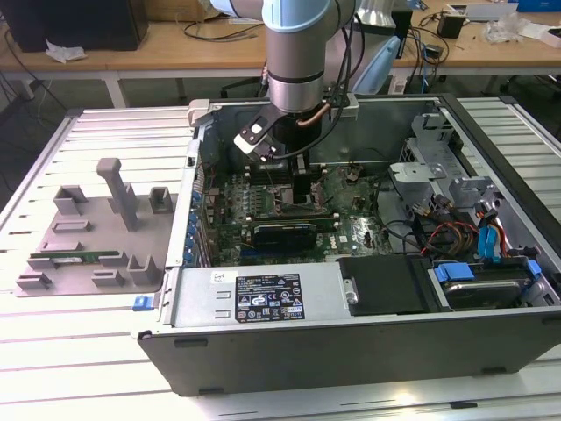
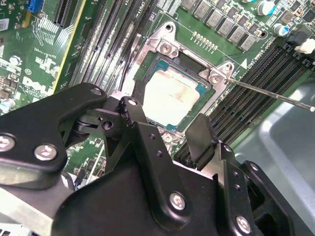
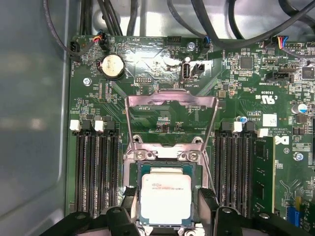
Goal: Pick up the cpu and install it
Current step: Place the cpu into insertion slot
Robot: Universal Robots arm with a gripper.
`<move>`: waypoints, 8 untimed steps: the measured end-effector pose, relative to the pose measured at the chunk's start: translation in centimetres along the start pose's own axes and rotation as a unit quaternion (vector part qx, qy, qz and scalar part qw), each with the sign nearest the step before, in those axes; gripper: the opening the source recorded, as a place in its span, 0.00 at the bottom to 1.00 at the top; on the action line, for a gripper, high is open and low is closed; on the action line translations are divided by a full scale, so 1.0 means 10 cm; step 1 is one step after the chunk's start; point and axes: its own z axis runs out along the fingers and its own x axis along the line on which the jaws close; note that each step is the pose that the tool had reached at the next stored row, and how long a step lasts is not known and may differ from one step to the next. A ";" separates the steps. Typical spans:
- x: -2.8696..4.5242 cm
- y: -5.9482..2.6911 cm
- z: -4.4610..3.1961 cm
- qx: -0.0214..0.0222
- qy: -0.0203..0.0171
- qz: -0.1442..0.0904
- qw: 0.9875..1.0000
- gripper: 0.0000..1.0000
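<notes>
The cpu (image 3: 166, 196), a small square chip with a silver-grey top, lies flat in the motherboard socket (image 3: 132, 164), also seen in the second wrist view as cpu (image 2: 172, 93). My gripper (image 3: 167, 194) straddles it, one black finger on each side with a narrow gap showing, so it is open. In the second wrist view the gripper (image 2: 165, 114) hangs just over the chip's near edge. The exterior view shows the gripper (image 1: 294, 184) lowered into the open computer case (image 1: 351, 324) above the board.
The socket's metal load plate (image 3: 170, 118) stands open, and its thin lever (image 2: 275, 93) sticks out sideways. Memory slots (image 3: 96, 172) flank the socket, with a green stick (image 3: 263, 172) seated. A grey fixture (image 1: 88, 228) lies at the exterior view's left. Cables (image 1: 456, 232) and drive bays fill the case's other end.
</notes>
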 end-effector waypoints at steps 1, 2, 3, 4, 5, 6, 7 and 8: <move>0.000 0.000 -0.001 0.000 0.000 0.000 1.000 0.61; 0.000 0.000 -0.001 0.000 0.000 0.000 1.000 0.61; 0.000 0.000 -0.001 0.000 0.000 0.000 1.000 0.61; 0.000 0.000 -0.001 0.000 0.000 0.000 1.000 0.59; 0.000 0.000 -0.001 0.000 0.000 0.000 1.000 0.59; 0.000 0.000 -0.001 0.000 0.000 0.000 1.000 0.46; 0.000 0.000 -0.001 0.000 0.000 0.000 1.000 0.40; 0.000 0.000 -0.001 0.000 0.000 0.000 1.000 0.34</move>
